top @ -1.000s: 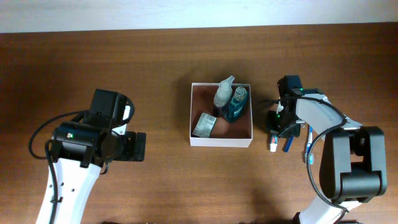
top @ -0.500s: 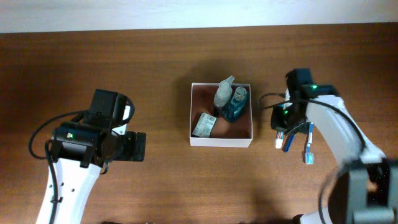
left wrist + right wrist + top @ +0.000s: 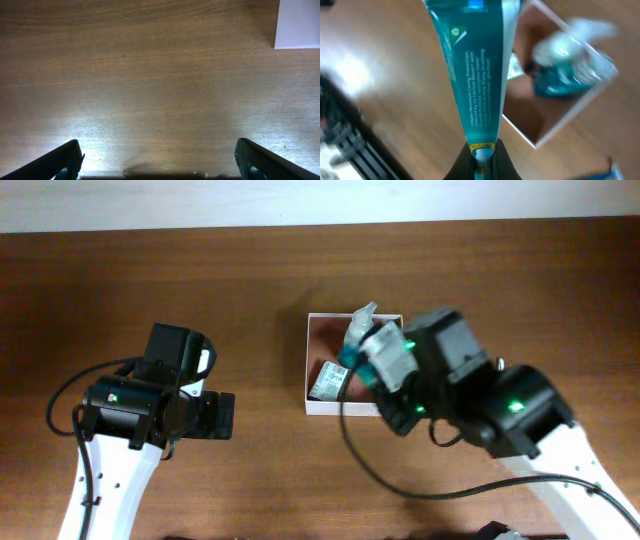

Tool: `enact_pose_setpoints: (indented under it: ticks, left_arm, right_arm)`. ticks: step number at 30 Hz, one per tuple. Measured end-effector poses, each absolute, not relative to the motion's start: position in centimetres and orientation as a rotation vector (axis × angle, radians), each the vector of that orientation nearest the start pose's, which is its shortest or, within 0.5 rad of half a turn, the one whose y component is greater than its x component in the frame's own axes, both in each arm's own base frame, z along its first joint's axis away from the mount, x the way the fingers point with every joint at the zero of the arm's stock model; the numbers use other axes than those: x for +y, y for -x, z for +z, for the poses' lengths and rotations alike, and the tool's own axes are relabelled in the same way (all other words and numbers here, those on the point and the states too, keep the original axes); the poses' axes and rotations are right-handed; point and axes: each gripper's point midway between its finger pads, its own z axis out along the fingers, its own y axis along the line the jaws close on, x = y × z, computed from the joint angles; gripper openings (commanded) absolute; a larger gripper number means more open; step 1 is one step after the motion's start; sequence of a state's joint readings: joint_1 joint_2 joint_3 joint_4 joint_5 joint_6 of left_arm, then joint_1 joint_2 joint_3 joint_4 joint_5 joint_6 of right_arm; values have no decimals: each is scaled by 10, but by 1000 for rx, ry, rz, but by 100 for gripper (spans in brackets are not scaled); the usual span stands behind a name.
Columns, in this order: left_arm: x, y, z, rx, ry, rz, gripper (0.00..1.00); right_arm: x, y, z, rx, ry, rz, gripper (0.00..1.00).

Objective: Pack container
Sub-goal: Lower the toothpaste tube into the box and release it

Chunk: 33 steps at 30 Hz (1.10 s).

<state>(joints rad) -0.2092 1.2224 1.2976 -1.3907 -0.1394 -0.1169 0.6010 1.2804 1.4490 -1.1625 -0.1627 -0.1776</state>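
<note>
The container [image 3: 310, 370] is a square white box with a reddish-brown inside, at mid-table. It holds a clear spray bottle [image 3: 358, 328], a silver sachet [image 3: 327, 380] and a blue bottle, which my right arm [image 3: 450, 380] mostly hides as it hangs over the box's right side. In the right wrist view my right gripper [image 3: 481, 152] is shut on the end of a teal toothpaste tube [image 3: 475, 65], above the table beside the container [image 3: 520, 131]. My left gripper [image 3: 225, 417] is open and empty, left of the box.
The left wrist view shows bare wood and a white corner of the box [image 3: 300, 22]. In the right wrist view the blue bottle [image 3: 560, 82] and spray bottle [image 3: 570, 45] lie in the box, and a blue object [image 3: 620, 172] shows at the bottom right edge.
My right arm has risen from the table right of the box and swung left over the box's right side with the tube. It now hides the toothbrushes. The left arm has not moved.
</note>
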Motion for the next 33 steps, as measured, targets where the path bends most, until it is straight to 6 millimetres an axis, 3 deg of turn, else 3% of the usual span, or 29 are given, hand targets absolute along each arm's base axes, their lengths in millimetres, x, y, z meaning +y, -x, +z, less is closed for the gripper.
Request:
enact_pose_setpoints:
  ticks: [4, 11, 14, 16, 17, 18, 20, 21, 23, 28, 31, 33]
  left_arm:
    - [-25, -231, 204, 2862, -107, 138, 99]
    - [-25, -231, 204, 2862, -107, 138, 99]
    - [-25, -231, 204, 2862, -107, 138, 99]
    - [-25, -231, 204, 2862, -107, 138, 99]
    - [-25, -231, 204, 2862, -107, 138, 99]
    - [-25, -231, 204, 2862, -107, 138, 99]
    - [-25, -231, 204, 2862, -106, 138, 99]
    - [-25, -231, 204, 2862, -107, 138, 99]
    - [-25, -231, 204, 2862, -107, 138, 99]
    - [-25, -231, 204, 2862, -107, 138, 100]
    - [-25, -231, 204, 2862, -107, 138, 99]
    - [-25, -231, 204, 2863, -107, 138, 99]
  right_arm:
    - [213, -247, 240, 2286, 1311, 271, 4]
    - [215, -275, 156, 2273, 1754, 96, 4]
    - [212, -285, 130, 2282, 1847, 34, 4]
    - [207, -294, 115, 2293, 1886, -42, 13]
    - [205, -297, 110, 2294, 1895, -71, 34]
    - [204, -304, 107, 2298, 1878, -108, 43]
    - [204, -312, 107, 2290, 1845, -143, 47]
    - [204, -316, 108, 2298, 1811, -157, 55]
    - [204, -320, 111, 2348, 1724, -166, 99]
    - [199, -323, 135, 2459, 1469, -149, 99]
    - [185, -334, 172, 2502, 1161, -105, 99]
    - [160, -339, 204, 2529, 889, -73, 99]
